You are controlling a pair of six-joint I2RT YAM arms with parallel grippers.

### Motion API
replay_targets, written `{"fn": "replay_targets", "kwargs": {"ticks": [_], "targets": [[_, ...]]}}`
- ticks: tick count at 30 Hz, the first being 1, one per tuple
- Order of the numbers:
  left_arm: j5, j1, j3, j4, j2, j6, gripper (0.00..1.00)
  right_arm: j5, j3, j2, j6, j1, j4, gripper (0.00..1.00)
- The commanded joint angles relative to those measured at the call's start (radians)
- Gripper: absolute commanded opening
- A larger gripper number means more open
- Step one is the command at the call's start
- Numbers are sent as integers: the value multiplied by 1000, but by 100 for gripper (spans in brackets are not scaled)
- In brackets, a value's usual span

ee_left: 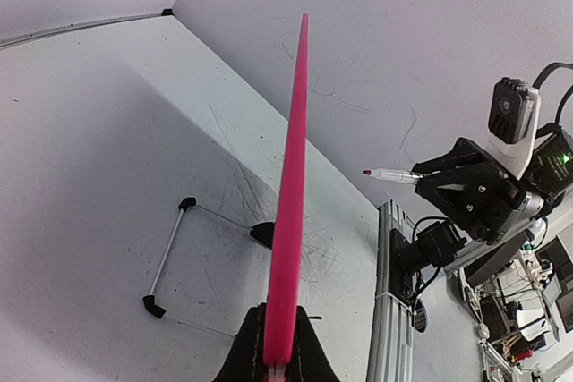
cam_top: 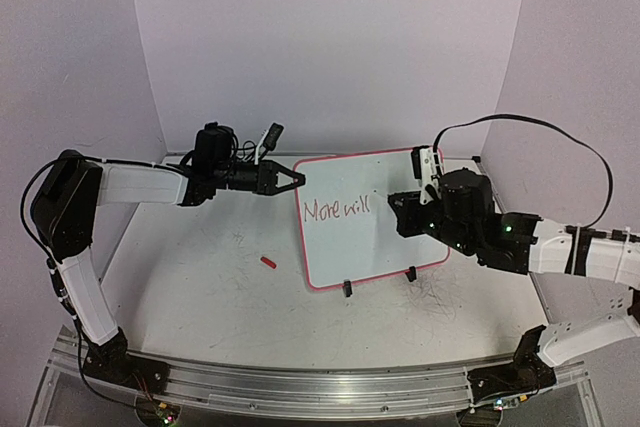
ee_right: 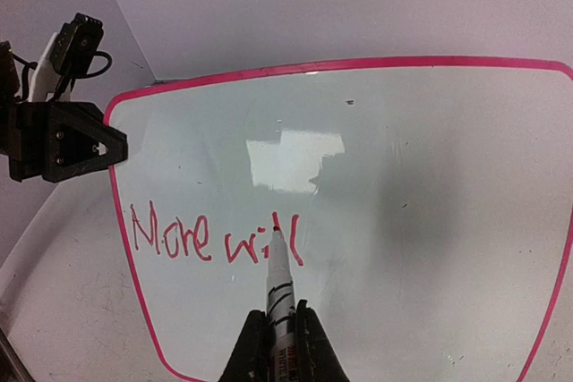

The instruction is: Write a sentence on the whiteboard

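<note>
Marker (ee_right: 280,288) clamped between the closed fingers of right gripper (ee_right: 279,333), tip clear of the whiteboard (ee_right: 430,176) near the end of the sentence (ee_right: 210,237), reading "More will", on the board's left half. Board upright on black clip feet (cam_top: 347,288) on the table (cam_top: 200,287). Farther off, left gripper (ee_right: 115,144) pinched shut on the whiteboard's left rim.

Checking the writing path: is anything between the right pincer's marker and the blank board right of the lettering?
Nothing visible. The marker in the right pincer has its tip clear of the whiteboard near the end of the sentence, and the surface to its right is bare. The left pincer clamps only the board's left edge.
</note>
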Motion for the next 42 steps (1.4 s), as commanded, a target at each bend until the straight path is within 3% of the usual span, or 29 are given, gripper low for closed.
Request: {"fn": "replay_targets", "kwargs": {"ticks": [1,13,42], "targets": [[-14,-3,-11,-6,-28,-4,0,40,-10,-51,-53,-3,23,0],[-14,-4,-6,-11,-24,2,0,107,-56,-101,-112,-3,33,0],[-25,-4,-1,-34,-28,17,0,27,-53,-38,-66,-3,66,0]]}}
